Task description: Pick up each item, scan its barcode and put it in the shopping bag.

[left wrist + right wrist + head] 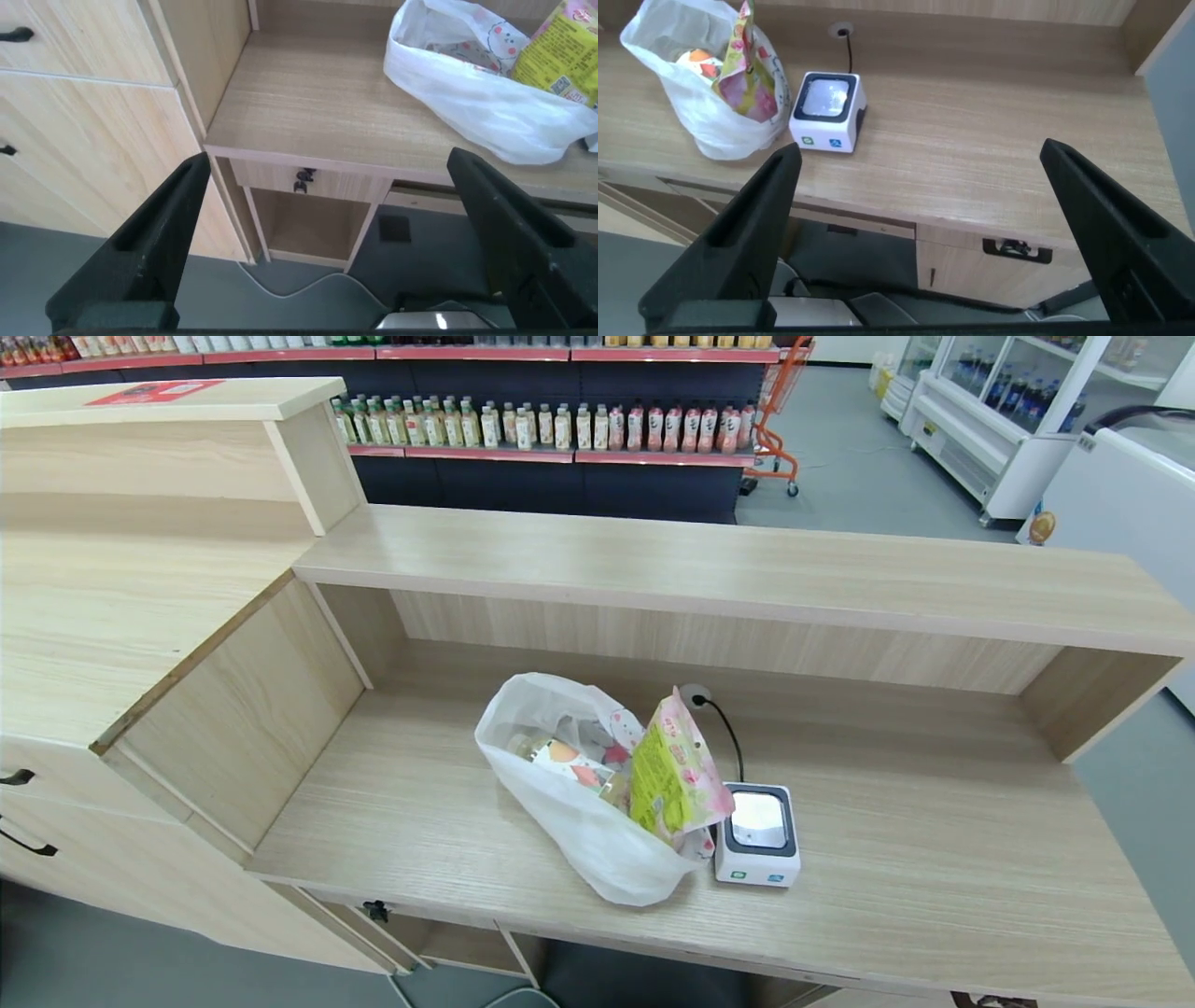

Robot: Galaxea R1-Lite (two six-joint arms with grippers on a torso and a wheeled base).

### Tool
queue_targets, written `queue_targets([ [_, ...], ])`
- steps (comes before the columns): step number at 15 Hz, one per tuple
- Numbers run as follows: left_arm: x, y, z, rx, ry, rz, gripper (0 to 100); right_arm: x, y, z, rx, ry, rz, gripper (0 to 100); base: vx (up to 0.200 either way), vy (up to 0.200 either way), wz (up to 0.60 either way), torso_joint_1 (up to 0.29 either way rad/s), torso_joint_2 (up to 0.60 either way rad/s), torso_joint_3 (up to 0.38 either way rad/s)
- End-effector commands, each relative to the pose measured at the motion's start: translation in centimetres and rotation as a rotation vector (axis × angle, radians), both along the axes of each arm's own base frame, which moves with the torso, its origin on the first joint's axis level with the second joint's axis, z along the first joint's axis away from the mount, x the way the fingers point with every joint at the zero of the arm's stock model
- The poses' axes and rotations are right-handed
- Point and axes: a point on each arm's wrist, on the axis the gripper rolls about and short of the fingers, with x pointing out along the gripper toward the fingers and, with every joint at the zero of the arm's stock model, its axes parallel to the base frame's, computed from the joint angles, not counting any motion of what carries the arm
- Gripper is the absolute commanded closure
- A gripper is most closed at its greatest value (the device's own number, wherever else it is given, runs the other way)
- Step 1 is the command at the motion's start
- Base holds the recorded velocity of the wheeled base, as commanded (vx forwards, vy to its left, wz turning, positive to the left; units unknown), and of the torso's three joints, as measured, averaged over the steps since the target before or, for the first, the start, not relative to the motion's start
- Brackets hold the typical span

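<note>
Left tool [327,252]: jaws spread wide, empty, off front edge of counter [308,103]; white shopping bag [486,93] on counter ahead of it. Right tool [920,243]: jaws likewise spread, empty; scanner [827,112] ahead of it, just beside bag. Green-pink snack packet [674,775] juts tilted from bag mouth, on scanner side.

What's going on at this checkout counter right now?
Nothing is being handled at the moment. The left gripper and the right gripper are both open and hold nothing, drawn back off the front edge of the wooden counter. The white shopping bag sits on it with several items inside, and a green and pink snack packet sticks up out of its mouth. The scanner stands right beside the bag. The packing looks finished or close to it.
</note>
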Motion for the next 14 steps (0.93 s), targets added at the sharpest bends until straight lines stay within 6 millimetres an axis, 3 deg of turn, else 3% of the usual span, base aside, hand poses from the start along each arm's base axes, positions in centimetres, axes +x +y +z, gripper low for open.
queue_targets([
  [1,0.01,0.00,0.01,-0.001,0.001,0.000,0,0.01,0.00,0.02,0.000,0.000,0.000,0,0.200,0.000,0.00,-0.002,-0.01,-0.002],
  [14,0.01,0.00,0.01,-0.006,0.001,0.002,0,0.01,0.00,0.02,0.002,0.000,0.000,0,0.000,0.000,0.00,0.000,0.00,0.000],
])
